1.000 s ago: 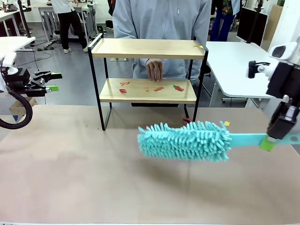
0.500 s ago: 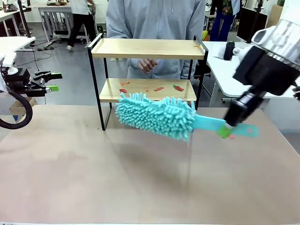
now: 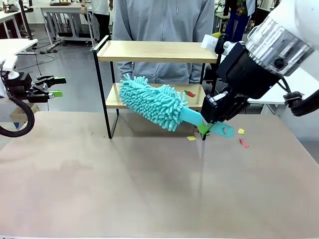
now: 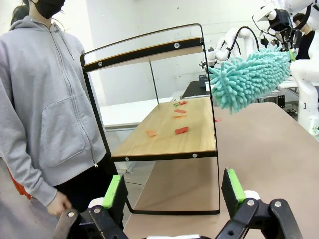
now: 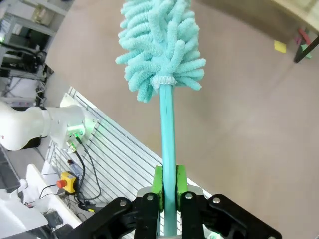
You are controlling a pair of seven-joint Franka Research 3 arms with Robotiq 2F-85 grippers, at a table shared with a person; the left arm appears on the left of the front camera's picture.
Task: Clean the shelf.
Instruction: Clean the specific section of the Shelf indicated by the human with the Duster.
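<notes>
The shelf (image 3: 157, 51) stands at the table's far side, two wooden boards in a black frame. Red and orange scraps (image 4: 181, 130) lie on its lower board (image 4: 164, 134). My right gripper (image 3: 205, 127) is shut on the handle of a teal fluffy duster (image 3: 152, 102). The duster's head slants up to the left across the front of the lower tier. In the right wrist view the handle (image 5: 168, 139) runs between the green pads of that gripper (image 5: 168, 181). My left gripper (image 3: 50, 85) hangs open at the far left, off the table, with nothing between its fingers (image 4: 115, 191).
A person in a grey hoodie (image 3: 159, 20) stands right behind the shelf. A yellow scrap (image 3: 191, 138), another yellow one (image 3: 241, 131) and a red one (image 3: 243, 143) lie on the brown table (image 3: 149, 189) near the shelf's right leg.
My right arm swung the duster from low over the table, up and left to the shelf's lower tier. The person's hand left the lower board. The left arm stayed still.
</notes>
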